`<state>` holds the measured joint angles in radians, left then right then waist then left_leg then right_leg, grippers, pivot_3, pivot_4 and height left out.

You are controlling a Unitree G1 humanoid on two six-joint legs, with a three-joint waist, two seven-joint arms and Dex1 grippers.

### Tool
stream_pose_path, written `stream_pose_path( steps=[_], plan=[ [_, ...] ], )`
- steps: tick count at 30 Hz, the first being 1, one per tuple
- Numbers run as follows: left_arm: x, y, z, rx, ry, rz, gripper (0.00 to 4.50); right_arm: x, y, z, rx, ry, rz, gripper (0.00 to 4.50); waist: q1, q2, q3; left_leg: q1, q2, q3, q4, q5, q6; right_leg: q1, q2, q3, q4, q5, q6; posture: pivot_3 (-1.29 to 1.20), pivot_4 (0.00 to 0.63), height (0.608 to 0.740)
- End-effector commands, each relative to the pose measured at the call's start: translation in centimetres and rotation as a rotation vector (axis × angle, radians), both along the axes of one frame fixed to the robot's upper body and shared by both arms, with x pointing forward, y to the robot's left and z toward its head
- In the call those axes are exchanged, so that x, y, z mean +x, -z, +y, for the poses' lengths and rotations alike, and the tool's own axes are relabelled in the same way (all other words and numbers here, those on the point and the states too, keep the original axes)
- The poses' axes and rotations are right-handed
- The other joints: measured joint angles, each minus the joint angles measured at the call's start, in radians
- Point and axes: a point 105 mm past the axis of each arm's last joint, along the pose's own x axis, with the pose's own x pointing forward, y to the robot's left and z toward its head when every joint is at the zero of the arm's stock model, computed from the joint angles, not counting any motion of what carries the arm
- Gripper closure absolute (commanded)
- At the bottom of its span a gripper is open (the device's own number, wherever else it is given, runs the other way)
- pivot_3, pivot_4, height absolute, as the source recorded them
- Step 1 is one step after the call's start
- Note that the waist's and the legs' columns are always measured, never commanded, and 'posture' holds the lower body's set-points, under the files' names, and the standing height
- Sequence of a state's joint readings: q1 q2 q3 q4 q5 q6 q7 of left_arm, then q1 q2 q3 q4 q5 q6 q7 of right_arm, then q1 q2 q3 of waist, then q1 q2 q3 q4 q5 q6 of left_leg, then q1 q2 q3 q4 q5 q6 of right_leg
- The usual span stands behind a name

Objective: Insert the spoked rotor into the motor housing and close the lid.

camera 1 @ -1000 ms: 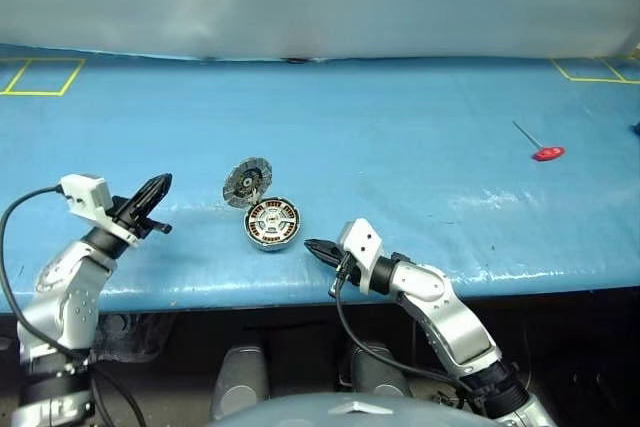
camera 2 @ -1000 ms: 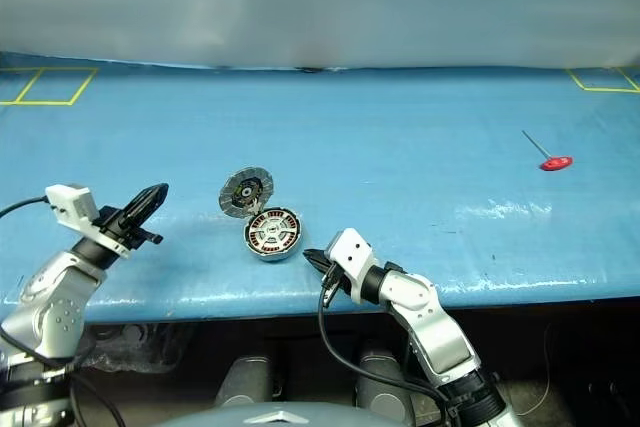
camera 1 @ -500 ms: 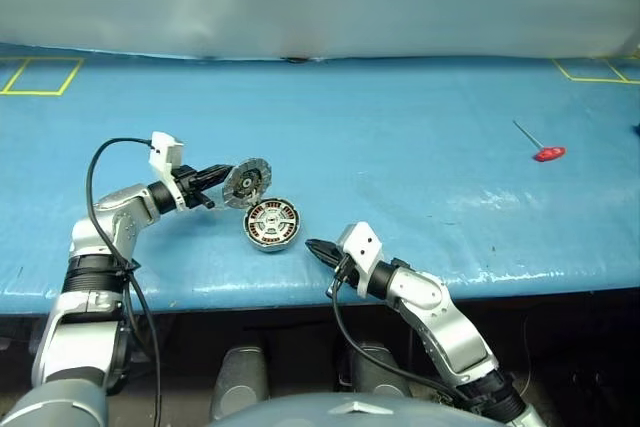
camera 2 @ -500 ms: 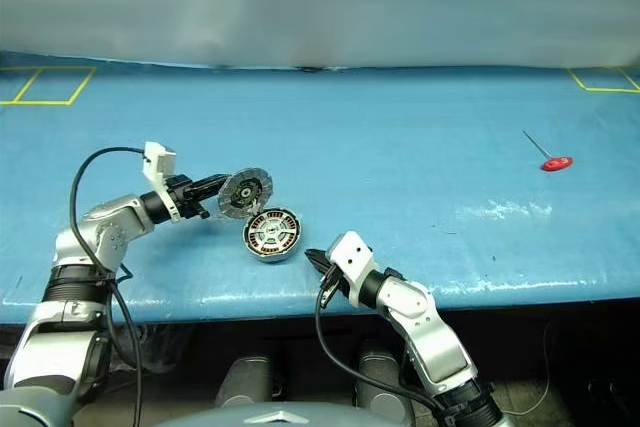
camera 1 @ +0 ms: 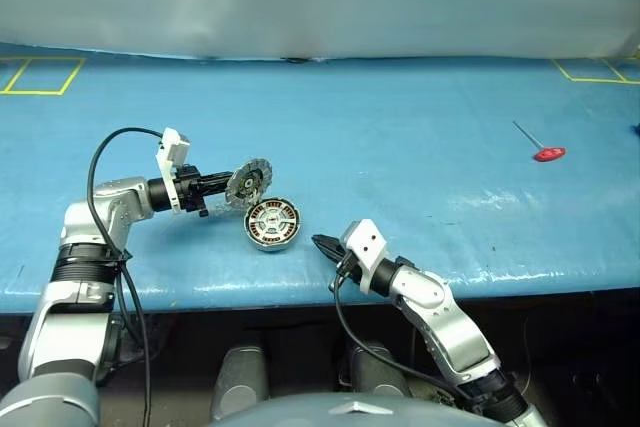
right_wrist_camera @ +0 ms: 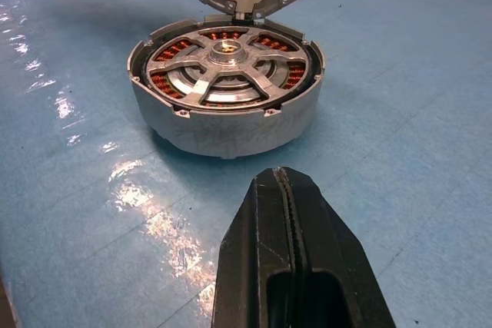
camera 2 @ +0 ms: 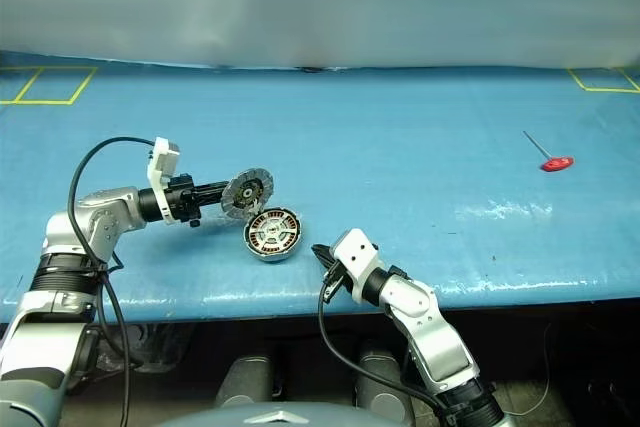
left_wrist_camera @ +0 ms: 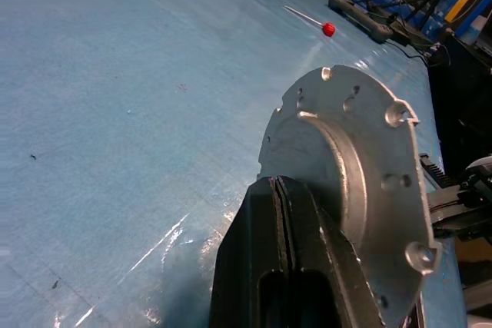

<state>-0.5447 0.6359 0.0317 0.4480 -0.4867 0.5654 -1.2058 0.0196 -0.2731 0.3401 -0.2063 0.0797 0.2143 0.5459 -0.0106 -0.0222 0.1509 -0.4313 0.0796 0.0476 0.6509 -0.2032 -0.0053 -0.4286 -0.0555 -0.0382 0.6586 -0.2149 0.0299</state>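
The motor housing (camera 1: pixel 272 238) sits on the blue table near its front edge. The spoked rotor (right_wrist_camera: pixel 228 59) lies inside it, silver spokes over the copper windings. The lid (camera 1: pixel 247 182) stands upright on its hinge at the housing's far rim, ribbed face toward the housing. My left gripper (camera 1: pixel 228 188) is shut and empty. Its tip is at the lid's plain outer face (left_wrist_camera: pixel 361 182), and I cannot tell whether it touches. My right gripper (camera 1: pixel 318 241) is shut and empty, a short way off the housing's near right side, pointing at the housing (right_wrist_camera: pixel 223 124).
A red-handled tool (camera 1: pixel 547 153) lies far right on the table. Yellow tape marks (camera 1: pixel 40 77) sit at the back corners. The table's front edge (camera 1: pixel 300 287) runs just behind my right gripper. Open blue surface lies beyond the lid.
My left arm has swung in from the left, and its shut gripper has come up to the lid's outer face. The right gripper, housing and lid have stayed put.
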Motion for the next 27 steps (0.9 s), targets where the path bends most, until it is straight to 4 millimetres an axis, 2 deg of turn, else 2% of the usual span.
stream_pose_path(
  steps=[1,10,15,27],
  plan=[
    [-0.1,-1.5,0.0,-0.006,0.017,-0.052,4.47,0.3,-1.0,0.3,0.021,-0.008,-0.042,4.50,0.000,0.000,0.000,0.000,0.000,0.000,0.000,0.000,0.000,0.000,0.000,0.000,0.000,0.000,0.000,0.00,0.150,0.740],
    [-0.7,-0.9,-2.2,0.007,0.124,-0.035,4.47,0.3,-0.9,0.4,0.021,-0.009,-0.037,4.50,0.000,0.000,0.000,0.000,0.000,0.000,0.000,0.000,0.000,0.000,0.000,0.000,0.000,0.000,0.000,0.00,0.150,0.740],
    [-1.0,-0.5,-2.8,0.035,0.172,-0.018,4.47,0.3,-0.9,0.3,0.025,0.001,-0.035,4.50,0.000,0.000,0.000,0.000,0.000,0.000,0.000,0.000,0.000,0.000,0.000,0.000,0.000,0.000,0.000,0.00,0.150,0.740],
    [-2.5,1.8,-4.4,0.148,0.333,0.075,4.47,0.3,-0.9,0.4,0.039,0.020,-0.036,4.50,0.000,0.000,0.000,0.000,0.000,0.000,0.001,0.000,0.000,0.000,0.001,0.001,0.001,0.000,0.000,0.00,0.150,0.740]
  ],
)
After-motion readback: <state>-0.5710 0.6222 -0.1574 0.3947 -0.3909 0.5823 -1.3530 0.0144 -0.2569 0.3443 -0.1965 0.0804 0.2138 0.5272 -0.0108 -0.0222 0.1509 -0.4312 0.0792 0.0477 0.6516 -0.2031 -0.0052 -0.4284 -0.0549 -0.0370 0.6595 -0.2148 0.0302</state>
